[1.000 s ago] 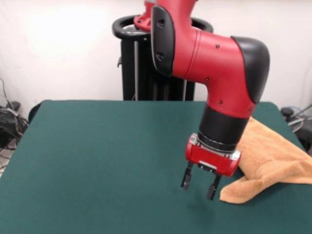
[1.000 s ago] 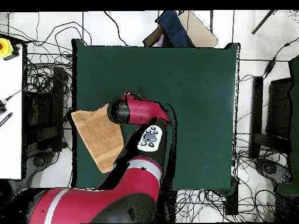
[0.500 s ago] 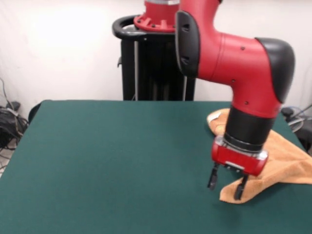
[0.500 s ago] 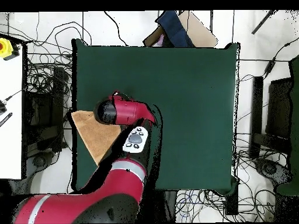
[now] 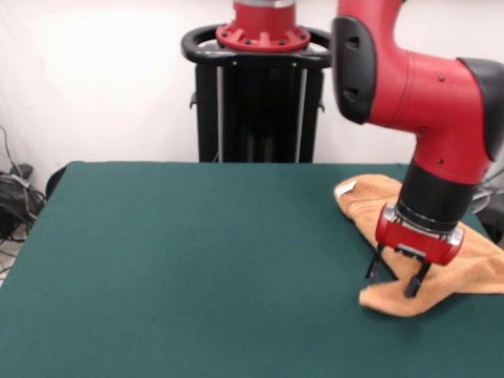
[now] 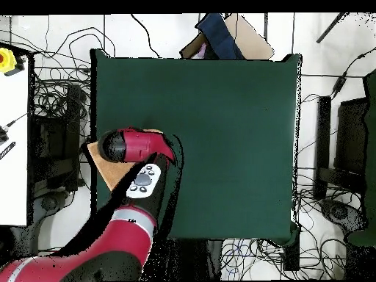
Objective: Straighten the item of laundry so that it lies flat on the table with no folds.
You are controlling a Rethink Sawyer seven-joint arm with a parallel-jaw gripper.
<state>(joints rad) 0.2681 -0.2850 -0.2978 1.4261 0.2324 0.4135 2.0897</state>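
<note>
The pincer point(image 5: 392, 281) is hovering with its prongs spread, gripping nothing, over the rumpled orange-tan terry towel point(image 5: 465, 264), which is lying folded at the green felt table's point(image 5: 189, 268) edge.

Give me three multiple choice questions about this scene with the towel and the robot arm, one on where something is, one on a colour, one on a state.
1. In the front view, where does the towel lie on the table?
A. left edge
B. centre
C. right edge

2. The table's colour?
A. dark green
B. white
C. blue

3. The pincer is:
A. shut on the towel
B. open over the towel
C. out of sight

Answers: 1 C, it sits bunched at the right side. 2 A, green cloth covers it. 3 B, its fingers stand apart above the towel's near corner.
</note>
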